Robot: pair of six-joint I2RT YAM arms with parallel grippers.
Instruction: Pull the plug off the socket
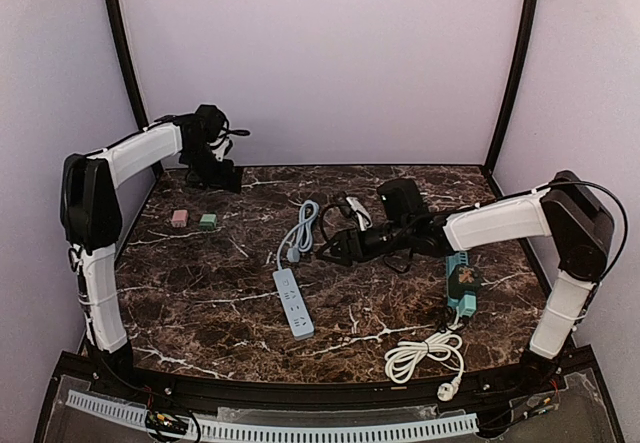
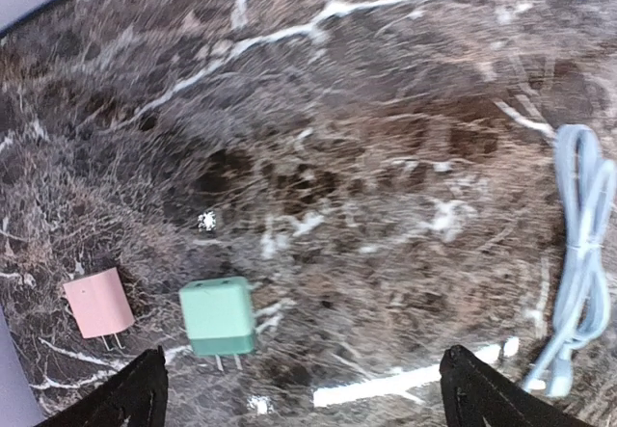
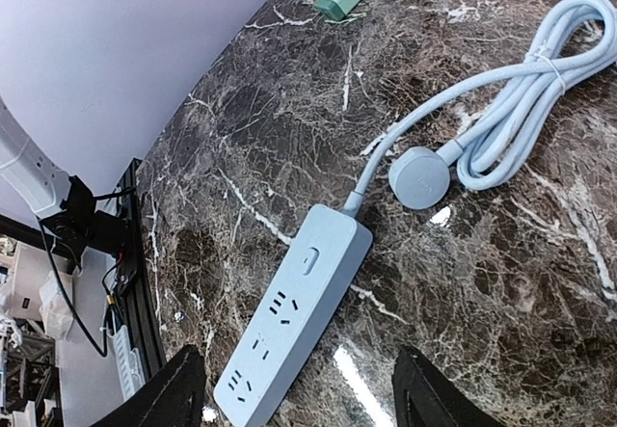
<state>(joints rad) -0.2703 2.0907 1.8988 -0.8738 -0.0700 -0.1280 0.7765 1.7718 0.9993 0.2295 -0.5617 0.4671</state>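
A light blue socket strip (image 1: 293, 303) lies flat mid-table, and all its outlets (image 3: 289, 326) show bare. A green plug (image 2: 218, 317) and a pink plug (image 2: 97, 304) lie on the marble at the back left (image 1: 207, 221), prongs out, apart from the strip. My left gripper (image 2: 304, 393) hangs open above the table, with the green plug lying just inside its left finger and nothing between the fingers. My right gripper (image 3: 308, 388) is open beside the strip's coiled cable, holding nothing.
The strip's blue cable (image 1: 305, 225) is coiled behind it, and its round plug (image 3: 419, 177) rests on the marble. A teal strip (image 1: 462, 283) and a white coiled cord (image 1: 425, 353) lie at the right.
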